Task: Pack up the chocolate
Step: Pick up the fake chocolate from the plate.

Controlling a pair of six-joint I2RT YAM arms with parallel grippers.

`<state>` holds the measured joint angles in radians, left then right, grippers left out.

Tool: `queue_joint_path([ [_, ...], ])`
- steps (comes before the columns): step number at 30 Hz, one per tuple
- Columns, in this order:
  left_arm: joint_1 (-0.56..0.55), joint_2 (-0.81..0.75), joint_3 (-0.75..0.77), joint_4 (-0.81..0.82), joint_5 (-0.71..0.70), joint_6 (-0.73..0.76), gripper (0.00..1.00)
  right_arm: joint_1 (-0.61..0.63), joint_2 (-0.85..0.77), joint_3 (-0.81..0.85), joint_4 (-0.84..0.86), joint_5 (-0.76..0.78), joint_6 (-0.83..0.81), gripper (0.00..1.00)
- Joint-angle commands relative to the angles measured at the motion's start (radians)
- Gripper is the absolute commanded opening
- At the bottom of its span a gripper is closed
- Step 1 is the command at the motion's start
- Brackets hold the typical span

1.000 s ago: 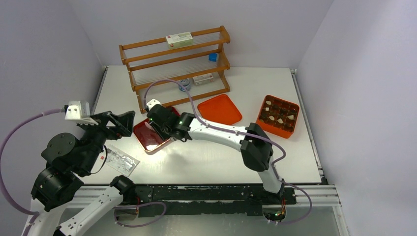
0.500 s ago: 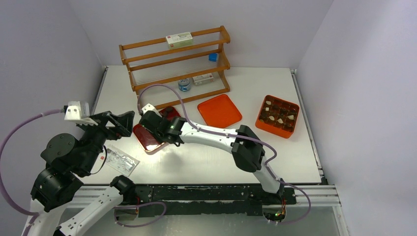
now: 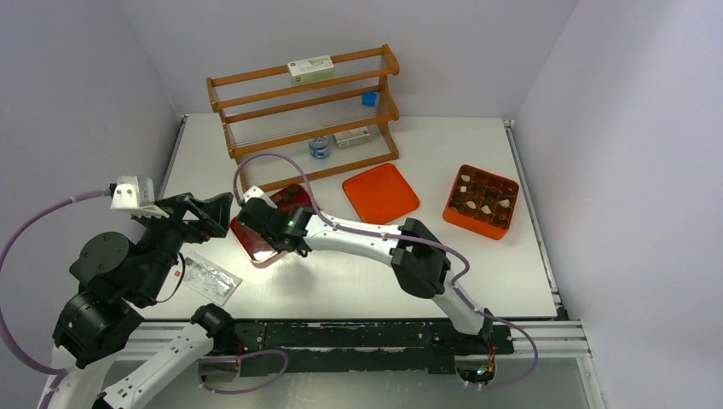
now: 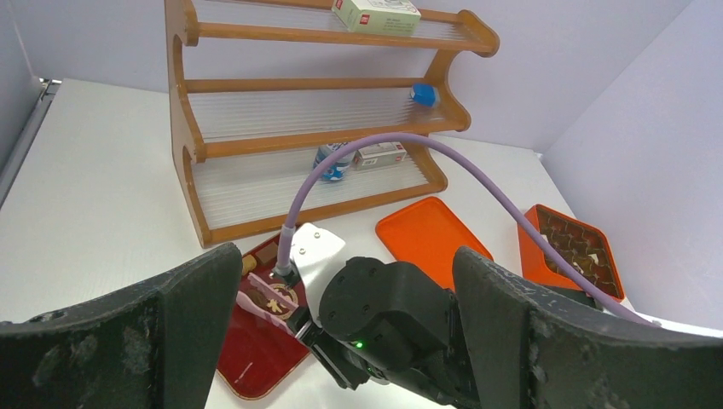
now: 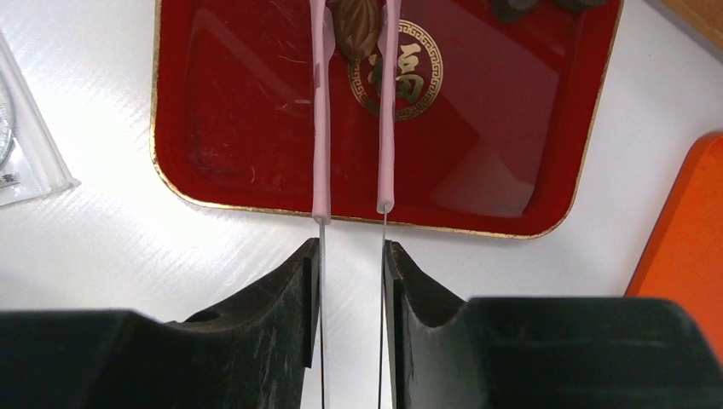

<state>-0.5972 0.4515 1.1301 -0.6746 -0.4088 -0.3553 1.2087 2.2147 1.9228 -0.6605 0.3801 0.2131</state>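
Note:
My right gripper [image 5: 351, 256] is shut on the pink tongs [image 5: 321, 128], which reach out over the dark red tray [image 5: 239, 111] with the gold emblem. The tongs' two tips stand on either side of a brown chocolate [image 5: 358, 21] at the top edge of the right wrist view; whether it is off the tray I cannot tell. More chocolate pieces [image 5: 511, 8] lie in the tray's far corner. The orange box [image 3: 482, 200] at the right holds several chocolates in its cells. My left gripper [image 3: 209, 213] hangs open above the table's left side, holding nothing.
An orange lid [image 3: 380, 191] lies between the red tray [image 3: 254, 243] and the orange box. A wooden rack [image 3: 303, 106] with small items stands at the back. A clear plastic packet [image 3: 209, 277] lies near the front left, below the left gripper.
The right gripper has lowered a little over the red tray, carrying the tongs. The left arm has not moved.

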Motion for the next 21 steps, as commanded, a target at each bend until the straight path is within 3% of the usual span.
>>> queue_joint_path([
  [1,0.005,-0.009,0.000,0.017,-0.021,0.008,0.98,0.020,0.024,0.050,-0.031,0.035,-0.029,0.33],
  [21,0.005,-0.016,-0.014,0.018,-0.022,0.012,0.98,0.030,-0.085,-0.065,0.027,0.020,-0.021,0.27],
])
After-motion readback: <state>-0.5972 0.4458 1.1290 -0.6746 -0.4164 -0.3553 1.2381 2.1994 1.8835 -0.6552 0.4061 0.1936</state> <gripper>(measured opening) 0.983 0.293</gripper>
